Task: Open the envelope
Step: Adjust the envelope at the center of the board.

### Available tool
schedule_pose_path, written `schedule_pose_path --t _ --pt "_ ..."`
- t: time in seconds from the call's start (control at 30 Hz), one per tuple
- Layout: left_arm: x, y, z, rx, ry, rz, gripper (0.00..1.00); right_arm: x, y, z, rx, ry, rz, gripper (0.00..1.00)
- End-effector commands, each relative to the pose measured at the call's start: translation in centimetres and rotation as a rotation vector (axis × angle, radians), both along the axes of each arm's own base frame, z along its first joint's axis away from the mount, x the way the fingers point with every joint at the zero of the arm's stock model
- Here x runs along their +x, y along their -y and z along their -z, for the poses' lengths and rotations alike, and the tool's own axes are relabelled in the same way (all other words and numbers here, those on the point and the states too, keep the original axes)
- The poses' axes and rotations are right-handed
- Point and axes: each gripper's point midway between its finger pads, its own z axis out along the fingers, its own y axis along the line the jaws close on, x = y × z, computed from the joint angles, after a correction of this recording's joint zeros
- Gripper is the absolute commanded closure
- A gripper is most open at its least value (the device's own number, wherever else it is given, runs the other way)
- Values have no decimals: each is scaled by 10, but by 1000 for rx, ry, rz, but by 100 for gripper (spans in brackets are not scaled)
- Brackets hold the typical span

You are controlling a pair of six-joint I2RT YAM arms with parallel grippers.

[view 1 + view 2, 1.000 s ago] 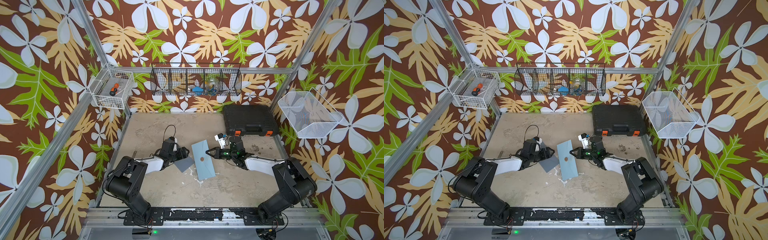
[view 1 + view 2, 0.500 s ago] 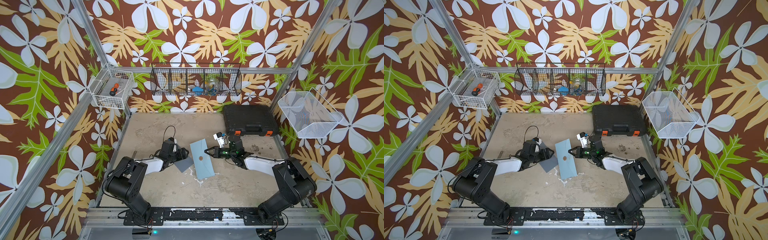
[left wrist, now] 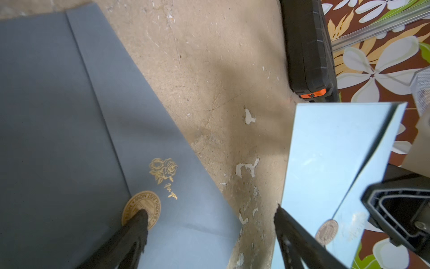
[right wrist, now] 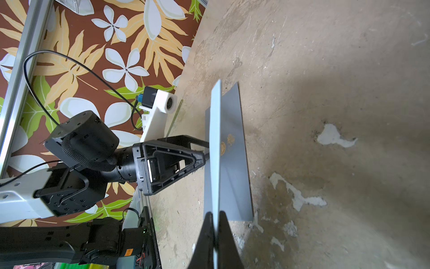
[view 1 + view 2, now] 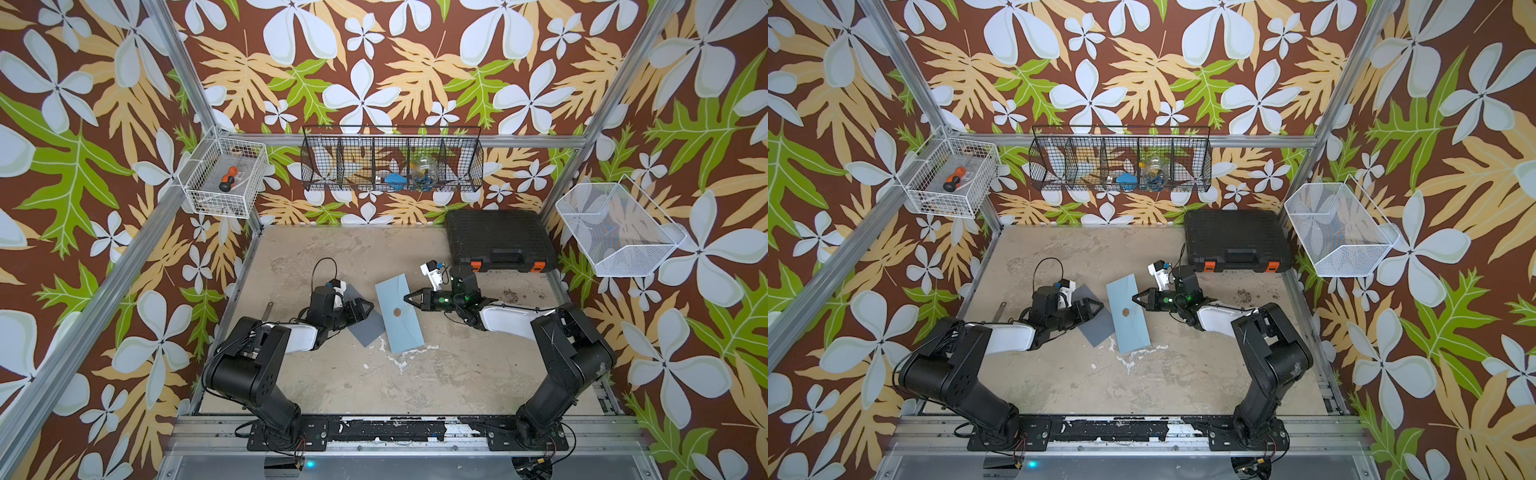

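Near the centre of a top view, the right gripper point(image 5: 409, 298) is closed tight on the edge of the light blue envelope point(image 5: 404, 332), which has moved slightly toward the left gripper point(image 5: 368, 309); that one stands wide open, empty, over the grey envelope point(image 5: 365, 330). The blue flap looks still sealed. Worn beige table point(image 5: 415, 382), flowered walls, black case point(image 5: 498, 239) at upper right

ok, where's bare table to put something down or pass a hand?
Free: near half of the table, up to the front rail; the far strip between back wall and left arm, beside the black case. Crowded: centre, where left end effector, grey envelope, blue envelope and right end effector bunch.
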Motion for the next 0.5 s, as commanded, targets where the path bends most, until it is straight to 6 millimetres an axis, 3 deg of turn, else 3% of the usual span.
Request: schedule_pose_path --t 0.0,0.23,0.47 --pt "2 6 -5 -55 14 35 13 4 -5 -2 7 22 -20 100" --pt "-3 8 17 -58 -69 45 13 10 -20 11 24 -33 -53 100" --pt "-7 13 0 -164 1 63 13 20 -32 16 38 -16 -109 100"
